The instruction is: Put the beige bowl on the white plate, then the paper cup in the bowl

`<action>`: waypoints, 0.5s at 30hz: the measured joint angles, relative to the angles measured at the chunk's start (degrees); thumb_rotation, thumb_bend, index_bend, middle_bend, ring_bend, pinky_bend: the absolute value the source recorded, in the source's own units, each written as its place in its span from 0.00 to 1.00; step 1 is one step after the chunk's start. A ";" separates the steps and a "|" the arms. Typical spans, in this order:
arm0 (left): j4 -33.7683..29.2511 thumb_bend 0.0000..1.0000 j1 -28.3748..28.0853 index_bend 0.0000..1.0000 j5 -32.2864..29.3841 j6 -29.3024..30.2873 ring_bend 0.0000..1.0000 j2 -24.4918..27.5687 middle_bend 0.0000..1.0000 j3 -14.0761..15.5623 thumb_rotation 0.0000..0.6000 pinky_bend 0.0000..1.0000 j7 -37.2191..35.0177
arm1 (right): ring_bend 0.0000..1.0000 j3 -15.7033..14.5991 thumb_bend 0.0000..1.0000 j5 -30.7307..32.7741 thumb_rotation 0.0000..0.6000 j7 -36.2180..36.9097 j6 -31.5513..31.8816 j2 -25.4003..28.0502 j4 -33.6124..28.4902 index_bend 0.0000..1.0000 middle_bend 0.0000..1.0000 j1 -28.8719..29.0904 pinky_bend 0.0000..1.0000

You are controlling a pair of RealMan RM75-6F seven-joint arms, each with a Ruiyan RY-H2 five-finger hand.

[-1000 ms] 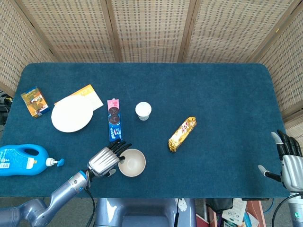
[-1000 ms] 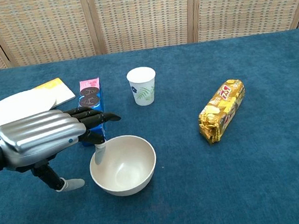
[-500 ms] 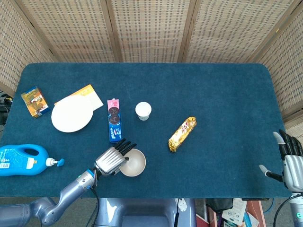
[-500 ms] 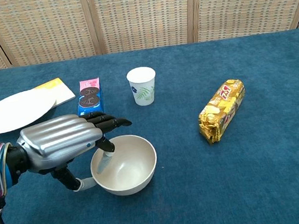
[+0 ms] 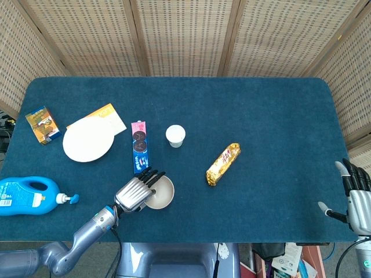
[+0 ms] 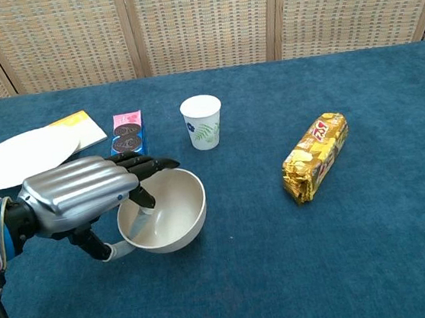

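My left hand (image 5: pixel 137 191) (image 6: pixel 82 195) grips the beige bowl (image 5: pixel 160 193) (image 6: pixel 166 209) by its left rim, fingers inside and thumb underneath; the bowl is tilted and lifted off the blue table. The white plate (image 5: pixel 87 140) (image 6: pixel 20 156) lies to the far left, apart from the bowl. The paper cup (image 5: pixel 175 135) (image 6: pixel 202 122), white with a green leaf print, stands upright beyond the bowl. My right hand (image 5: pixel 355 194) hangs off the table's right edge, fingers spread and holding nothing.
A blue and pink cookie box (image 5: pixel 139 146) (image 6: pixel 127 142) lies between plate and cup, just beyond my left hand. A gold snack pack (image 5: pixel 223 164) (image 6: pixel 316 155) sits to the right. A blue pump bottle (image 5: pixel 29 197), an orange-white card (image 5: pixel 106 117) and a small snack box (image 5: pixel 43 124) occupy the left side.
My left hand closed on the bowl's rim, then lifted and tilted it, shifting it slightly away from me. The right hand stayed put.
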 measured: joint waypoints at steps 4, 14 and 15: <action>-0.46 0.37 0.10 0.66 0.03 0.92 0.00 1.09 0.00 -0.08 1.00 0.00 -0.85 | 0.00 -0.02 0.14 -0.02 1.00 -0.05 -0.03 0.00 -0.06 0.00 0.00 0.00 0.00; -3.55 0.37 0.97 0.66 -0.37 4.65 0.00 9.03 0.00 -1.93 1.00 0.00 -3.88 | 0.00 -0.10 0.14 -0.06 1.00 -0.24 -0.21 0.09 -0.18 0.00 0.00 0.01 0.00; -3.73 0.37 1.11 0.66 -0.62 4.98 0.00 10.06 0.00 -2.23 1.00 0.00 -4.36 | 0.00 -0.11 0.14 -0.09 1.00 -0.32 -0.20 0.09 -0.22 0.00 0.00 0.01 0.00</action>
